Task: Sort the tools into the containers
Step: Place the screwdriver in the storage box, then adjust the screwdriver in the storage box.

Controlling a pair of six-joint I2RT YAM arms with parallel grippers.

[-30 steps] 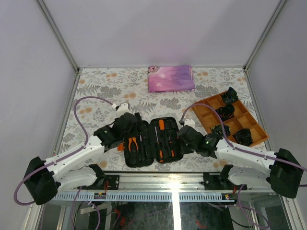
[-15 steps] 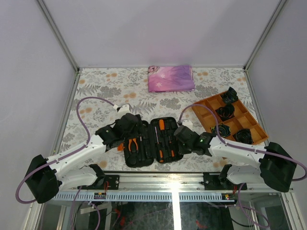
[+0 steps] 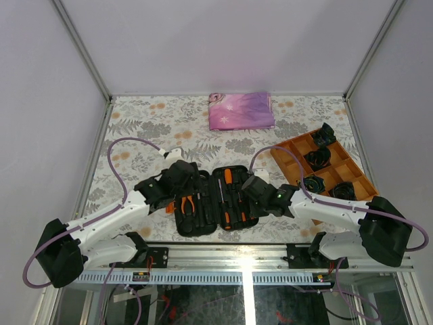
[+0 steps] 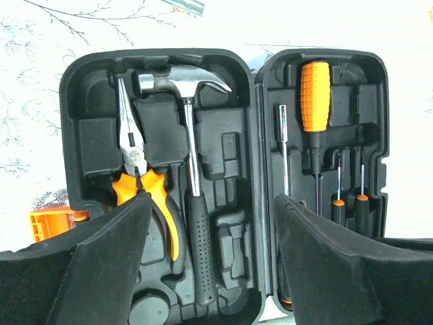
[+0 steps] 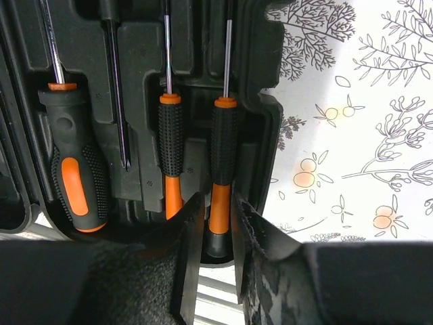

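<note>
The black tool case (image 3: 215, 201) lies open at the table's near edge. Its left half (image 4: 230, 135) holds orange-handled pliers (image 4: 139, 176) and a hammer (image 4: 193, 196); the right half holds a big orange screwdriver (image 4: 315, 95). My left gripper (image 4: 213, 203) hovers wide open over the left half (image 3: 181, 177), holding nothing. My right gripper (image 5: 218, 203) sits at the case's near right corner (image 3: 249, 193). Its jaws stand slightly apart on either side of a small orange-and-black screwdriver (image 5: 223, 142), which lies in the outermost slot. Two more screwdrivers (image 5: 170, 135) (image 5: 74, 162) lie beside it.
An orange compartment tray (image 3: 295, 161) with black coiled bundles stands at the right. A folded pink-purple cloth (image 3: 241, 110) lies at the back. A small orange object (image 4: 51, 222) sits by the case's left side. A metal rail (image 3: 237, 254) runs along the near edge.
My right arm has shifted left, but its gripper has hardly moved, and its jaws have parted a little around the small screwdriver. My left arm has hardly moved.
</note>
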